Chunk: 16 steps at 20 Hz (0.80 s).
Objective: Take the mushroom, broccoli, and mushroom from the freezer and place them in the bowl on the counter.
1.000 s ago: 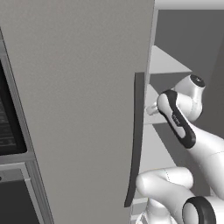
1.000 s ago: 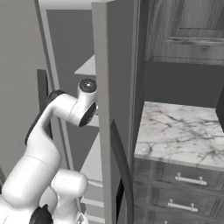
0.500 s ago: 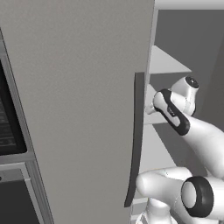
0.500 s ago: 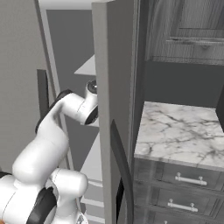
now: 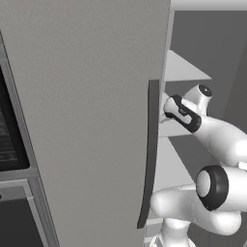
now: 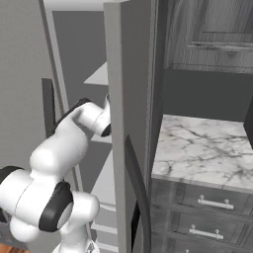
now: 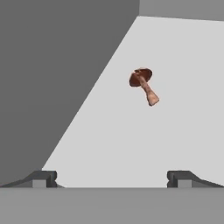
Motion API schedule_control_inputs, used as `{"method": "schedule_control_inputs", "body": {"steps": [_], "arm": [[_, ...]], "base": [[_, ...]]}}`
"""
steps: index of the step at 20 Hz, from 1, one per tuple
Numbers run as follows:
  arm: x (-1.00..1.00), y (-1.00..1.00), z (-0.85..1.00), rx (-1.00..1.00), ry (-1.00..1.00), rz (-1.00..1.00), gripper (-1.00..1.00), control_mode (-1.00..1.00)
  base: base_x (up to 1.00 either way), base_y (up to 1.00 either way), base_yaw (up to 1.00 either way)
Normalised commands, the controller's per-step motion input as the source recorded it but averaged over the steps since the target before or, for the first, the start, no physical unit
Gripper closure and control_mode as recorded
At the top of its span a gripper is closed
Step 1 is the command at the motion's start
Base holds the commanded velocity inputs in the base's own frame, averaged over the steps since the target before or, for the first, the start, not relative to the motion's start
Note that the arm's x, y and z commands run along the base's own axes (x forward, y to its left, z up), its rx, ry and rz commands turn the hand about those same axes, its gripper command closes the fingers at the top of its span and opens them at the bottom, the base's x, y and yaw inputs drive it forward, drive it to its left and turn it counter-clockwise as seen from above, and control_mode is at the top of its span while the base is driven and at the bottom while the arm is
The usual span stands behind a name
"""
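The freezer (image 6: 129,74) stands open, the arm reaching in between its white shelves. On one shelf (image 7: 175,140) a mushroom (image 7: 143,85) lies alone, well ahead of the empty, wide-open gripper (image 7: 112,178). The marble counter (image 6: 207,148) adjoins the freezer.

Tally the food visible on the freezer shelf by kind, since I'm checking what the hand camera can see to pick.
Mushroom: 1
Broccoli: 0
Total: 1
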Motion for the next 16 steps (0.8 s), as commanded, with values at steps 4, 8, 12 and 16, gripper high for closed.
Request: {"method": "schedule_control_inputs", "body": {"steps": [4, 8, 12, 16], "arm": [[0.50, -0.04, -0.07, 0.01, 0.00, 0.00, -1.00, -1.00], [0.46, -0.04, -0.10, 0.01, 0.00, 0.00, -1.00, -1.00], [0.31, 0.00, -0.18, 0.00, 0.00, 0.00, -1.00, -1.00], [0.35, 0.00, -0.26, 0.00, 0.00, 0.00, -1.00, -1.00]], "base": [[0.00, 0.00, 0.00], [0.00, 0.00, 0.00], [0.00, 0.00, 0.00], [0.00, 0.00, 0.00]]}}
